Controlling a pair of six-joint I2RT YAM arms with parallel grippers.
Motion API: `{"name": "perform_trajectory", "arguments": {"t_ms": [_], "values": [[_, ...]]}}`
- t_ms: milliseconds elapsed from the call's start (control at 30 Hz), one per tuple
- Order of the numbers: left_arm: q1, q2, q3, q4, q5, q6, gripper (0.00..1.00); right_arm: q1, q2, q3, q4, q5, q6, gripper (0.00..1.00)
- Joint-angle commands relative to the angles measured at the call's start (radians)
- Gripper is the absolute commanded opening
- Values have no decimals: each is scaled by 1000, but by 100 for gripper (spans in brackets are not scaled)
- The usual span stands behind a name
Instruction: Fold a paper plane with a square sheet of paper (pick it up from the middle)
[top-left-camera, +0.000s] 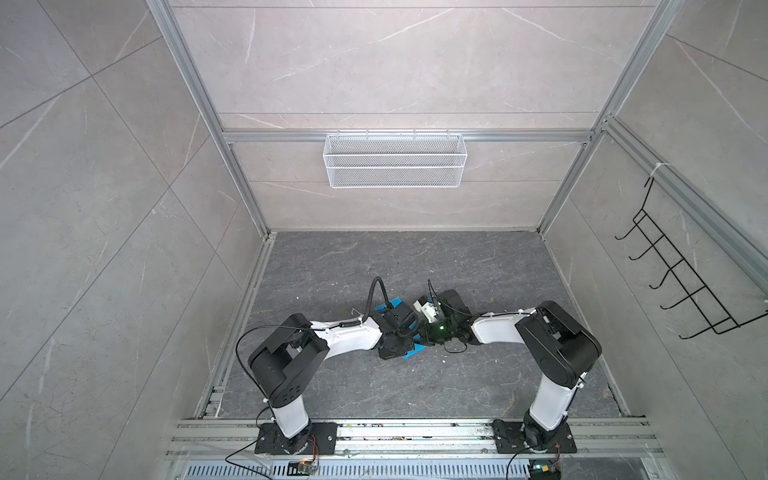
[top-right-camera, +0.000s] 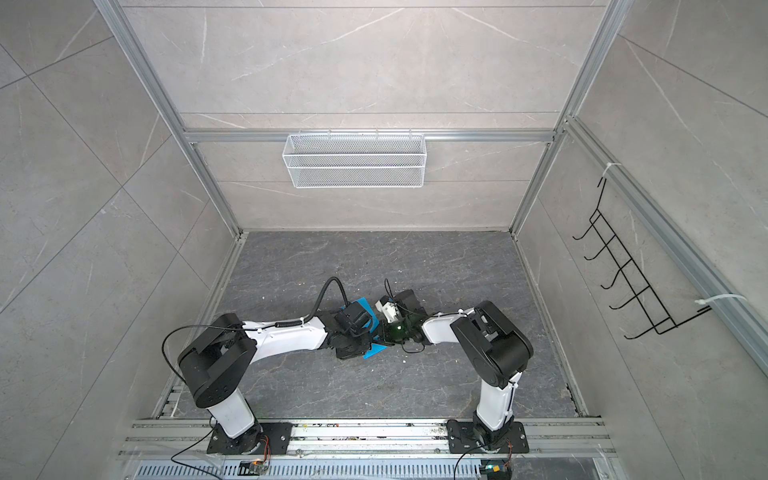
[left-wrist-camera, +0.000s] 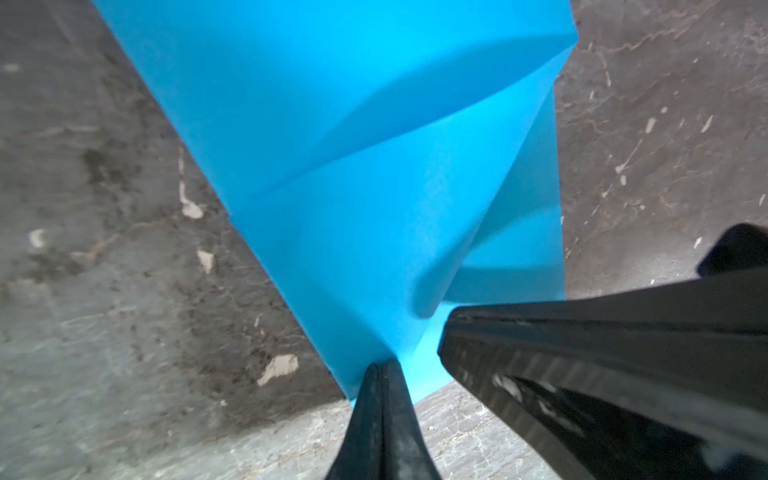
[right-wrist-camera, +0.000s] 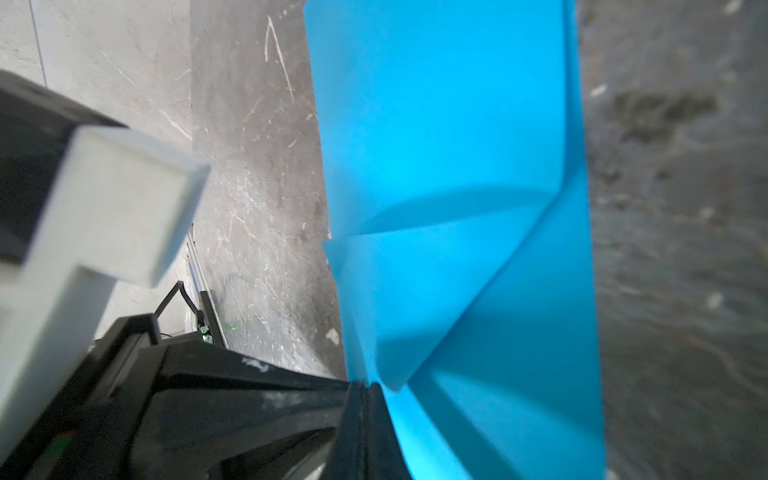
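On the dark stone tabletop (top-left-camera: 415, 257), in both top views, the left arm (top-left-camera: 353, 334) and the right arm (top-left-camera: 498, 328) reach inward and meet near the middle. The blue sheet of paper (top-left-camera: 412, 354) lies under their wrists, with only a corner showing at the far side and another at the near side. A white wire basket (top-left-camera: 395, 160) hangs on the far wall and a black hook rack (top-left-camera: 681, 282) on the right wall.

In the left wrist view the left gripper (left-wrist-camera: 382, 365) has its jaws pressed together. Its tip rests on the narrow end of the paper, where a crease runs in. Whether any paper lies between the jaws I cannot tell. The sheet is partly folded, with a raised flap casting a shadow. The right gripper (left-wrist-camera: 446, 332) comes in beside it, touching the paper.

In the right wrist view the right gripper's jaws are closed too, with the tip against the paper's edge beside a flap corner.
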Motion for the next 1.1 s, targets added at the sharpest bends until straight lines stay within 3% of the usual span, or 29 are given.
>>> {"name": "perform_trajectory", "arguments": {"t_ms": [0,500,1067], "values": [[-8,65,-22,-71,2,6,0,6,6,17,5,-11,-28,0],[-8,63,-29,-72,6,6,0,2,96,85,-67,10,-40,0],[-10,56,-56,-66,14,6,0,-125,169,158,-17,5,-63,0]]}}
